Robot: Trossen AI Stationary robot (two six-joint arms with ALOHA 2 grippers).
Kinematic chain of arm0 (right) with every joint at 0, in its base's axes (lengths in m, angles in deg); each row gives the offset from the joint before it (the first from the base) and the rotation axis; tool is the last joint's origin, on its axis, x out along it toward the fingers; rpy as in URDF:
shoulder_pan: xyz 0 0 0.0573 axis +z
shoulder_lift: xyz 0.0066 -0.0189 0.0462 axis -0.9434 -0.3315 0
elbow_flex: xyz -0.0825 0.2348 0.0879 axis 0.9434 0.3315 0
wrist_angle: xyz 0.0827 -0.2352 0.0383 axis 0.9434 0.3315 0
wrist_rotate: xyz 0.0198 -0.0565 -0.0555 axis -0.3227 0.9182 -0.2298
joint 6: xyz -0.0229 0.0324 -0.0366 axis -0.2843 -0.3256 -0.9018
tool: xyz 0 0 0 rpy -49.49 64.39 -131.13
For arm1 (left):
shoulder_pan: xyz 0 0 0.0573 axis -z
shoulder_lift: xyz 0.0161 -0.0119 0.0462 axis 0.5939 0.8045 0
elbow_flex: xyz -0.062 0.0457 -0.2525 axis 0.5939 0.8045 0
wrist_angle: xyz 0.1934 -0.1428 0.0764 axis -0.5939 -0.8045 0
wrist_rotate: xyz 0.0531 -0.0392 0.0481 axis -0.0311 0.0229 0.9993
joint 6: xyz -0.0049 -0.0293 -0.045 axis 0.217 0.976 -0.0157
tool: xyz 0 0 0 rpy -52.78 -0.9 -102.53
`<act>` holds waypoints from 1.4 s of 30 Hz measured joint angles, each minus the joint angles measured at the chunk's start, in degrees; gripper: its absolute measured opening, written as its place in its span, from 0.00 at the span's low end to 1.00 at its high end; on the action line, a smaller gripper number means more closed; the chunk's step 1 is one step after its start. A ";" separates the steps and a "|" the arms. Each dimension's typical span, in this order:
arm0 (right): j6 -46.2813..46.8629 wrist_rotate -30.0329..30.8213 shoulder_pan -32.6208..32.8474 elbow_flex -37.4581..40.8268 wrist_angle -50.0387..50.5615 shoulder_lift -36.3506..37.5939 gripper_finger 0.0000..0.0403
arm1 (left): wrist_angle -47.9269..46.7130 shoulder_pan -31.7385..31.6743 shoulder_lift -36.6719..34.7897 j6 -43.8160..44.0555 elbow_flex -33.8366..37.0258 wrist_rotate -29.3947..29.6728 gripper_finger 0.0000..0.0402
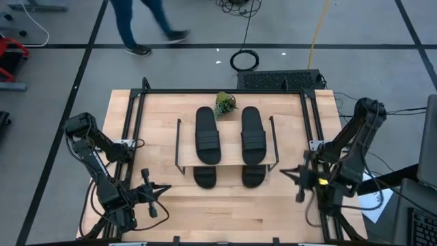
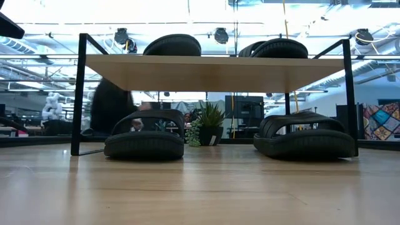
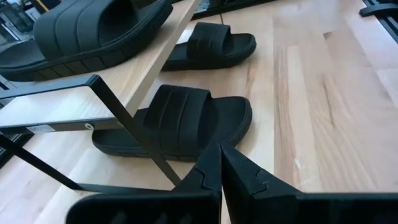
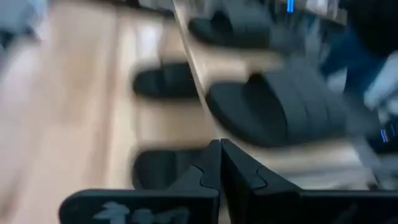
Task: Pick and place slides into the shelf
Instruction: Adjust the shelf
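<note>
Resting on the desk, shelf in the middle, long side running left to right. Carrying all four slides, two on top board, two below, long axes pointing front to back, toes toward arms. Standing well apart at both sides, left tool and right tool, both clenched, holding nothing, about equally near.

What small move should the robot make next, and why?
Probably none beyond parking: all four slides sit in the shelf, two on top and two below. The left claw and right claw are shut, empty and clear of it.
</note>
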State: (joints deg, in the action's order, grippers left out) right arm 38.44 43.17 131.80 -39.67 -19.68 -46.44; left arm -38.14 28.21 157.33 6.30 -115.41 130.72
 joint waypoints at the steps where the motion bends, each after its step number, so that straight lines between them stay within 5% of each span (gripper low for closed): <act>1: 3.07 -2.67 -0.79 0.00 4.25 0.44 0.00 | 0.00 0.00 0.00 -0.15 0.00 0.00 0.01; 5: 18.58 -12.18 -3.76 0.00 19.08 0.73 0.00 | 0.01 0.00 0.00 -0.71 0.00 0.00 0.01; 9: 24.70 -11.48 -5.33 0.00 22.69 0.75 0.00 | 0.00 0.00 0.00 -1.20 0.00 0.00 0.01; 16: 15.39 -15.30 -9.27 2.19 11.90 0.51 0.00 | -1.38 -0.02 0.00 1.34 -0.04 -1.79 0.01; 21: 5.72 -15.99 -12.14 6.29 -0.24 0.51 0.00 | -7.39 -1.48 0.00 11.98 -0.04 -2.04 0.01; 26: 3.57 -15.66 -14.67 7.60 -1.21 0.56 0.00 | -11.50 -6.08 0.00 20.13 -0.04 -3.99 0.01; 36: -5.54 -17.50 -17.69 7.69 -9.95 0.50 0.00 | -10.97 -14.25 -0.02 18.56 -0.04 -7.69 0.01; 42: -18.92 -20.48 -14.53 7.67 -21.84 2.64 0.00 | -10.95 -14.71 -0.02 16.83 -0.04 -9.35 0.01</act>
State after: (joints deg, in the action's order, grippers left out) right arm 19.52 22.69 117.27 -31.99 -41.51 -43.80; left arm -49.09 13.50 157.30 23.13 -115.45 121.37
